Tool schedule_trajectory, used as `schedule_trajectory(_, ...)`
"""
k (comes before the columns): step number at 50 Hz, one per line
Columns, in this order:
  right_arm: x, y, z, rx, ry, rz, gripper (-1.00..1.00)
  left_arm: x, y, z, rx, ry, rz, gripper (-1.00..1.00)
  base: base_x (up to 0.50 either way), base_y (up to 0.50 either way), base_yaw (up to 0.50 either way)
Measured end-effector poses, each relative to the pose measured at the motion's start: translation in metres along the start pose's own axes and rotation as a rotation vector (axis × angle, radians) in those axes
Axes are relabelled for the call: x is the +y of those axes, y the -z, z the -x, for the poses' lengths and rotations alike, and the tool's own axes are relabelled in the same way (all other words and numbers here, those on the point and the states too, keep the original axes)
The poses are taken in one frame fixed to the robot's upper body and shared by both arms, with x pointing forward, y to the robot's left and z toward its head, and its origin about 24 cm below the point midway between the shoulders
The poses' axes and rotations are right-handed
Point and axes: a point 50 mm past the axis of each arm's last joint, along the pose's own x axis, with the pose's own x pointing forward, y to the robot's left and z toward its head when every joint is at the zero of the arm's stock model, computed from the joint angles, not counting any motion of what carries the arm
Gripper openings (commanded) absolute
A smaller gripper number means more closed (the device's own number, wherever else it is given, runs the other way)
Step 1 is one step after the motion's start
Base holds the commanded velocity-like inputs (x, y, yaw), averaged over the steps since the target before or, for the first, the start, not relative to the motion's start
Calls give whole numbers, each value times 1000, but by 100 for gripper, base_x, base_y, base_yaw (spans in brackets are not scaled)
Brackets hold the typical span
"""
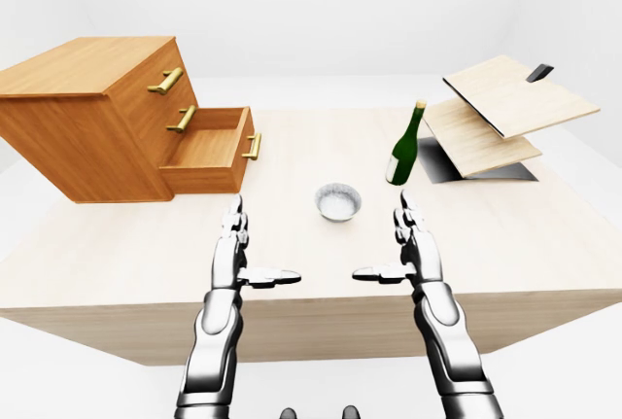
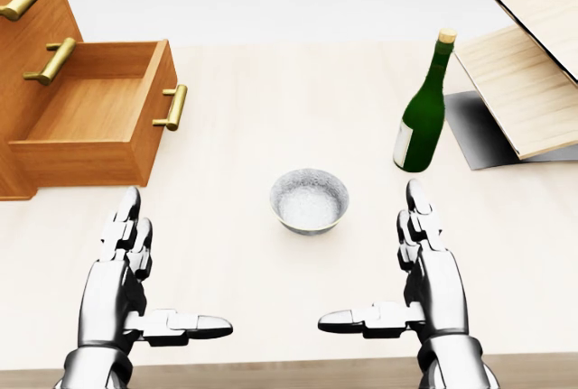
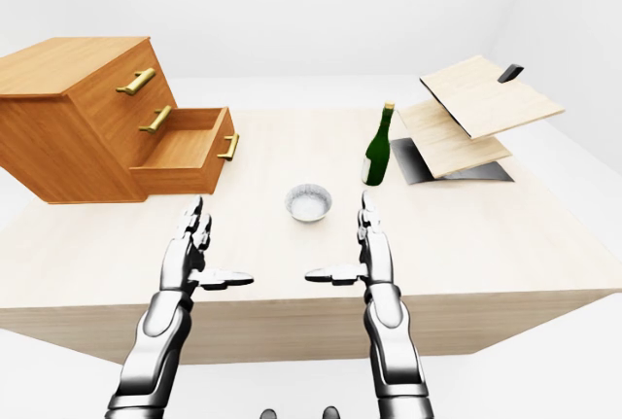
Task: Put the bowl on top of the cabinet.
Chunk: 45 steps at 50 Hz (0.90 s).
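Reach not begun: both spread, empty, the left robot hand (image 2: 126,267) and right robot hand (image 2: 424,263) flank the bowl (image 2: 309,200); next, grasp it, then lift toward the cabinet (image 1: 92,113) top.

Both arms came up from the bottom edge of the head view, roughly parallel, forearms angled slightly inward. Left hand (image 2: 126,272) sat flat and open, fingers (image 2: 125,222) stretched straight toward the top of the view, thumb stuck out sideways toward the middle. Right hand (image 2: 424,272) mirrored it pretty much exactly: fingers (image 2: 418,213) straight up the view, thumb pointing inward at the other thumb, tips well apart. Nothing gripped in either one, palms facing each other-ish. Looked level with each other in the eye views too, wrists unbent.
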Motion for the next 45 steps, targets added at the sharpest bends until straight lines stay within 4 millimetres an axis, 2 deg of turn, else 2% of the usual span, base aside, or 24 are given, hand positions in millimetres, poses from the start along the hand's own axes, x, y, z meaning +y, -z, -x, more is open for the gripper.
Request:
schedule_trajectory(13, -5, -5, 0, -8, 0, -5, 100, 5, -3, 1, -1, 4, -4, 100, 0, 0, 0)
schedule_trajectory(25, -10, -15, 0, -17, 5, -7, 100, 6, -15, 3, -13, 10, -12, 100, 0, 0, 0)
schedule_trajectory(35, -14, -39, 0, -114, 10, -6, 100, 8, -38, 6, -114, 11, -20, 100, 0, 0, 0)
schedule_trajectory(45, -16, -56, 3, -190, 10, 4, 100, 12, -75, 13, -272, 8, -23, 100, 0, 0, 0)
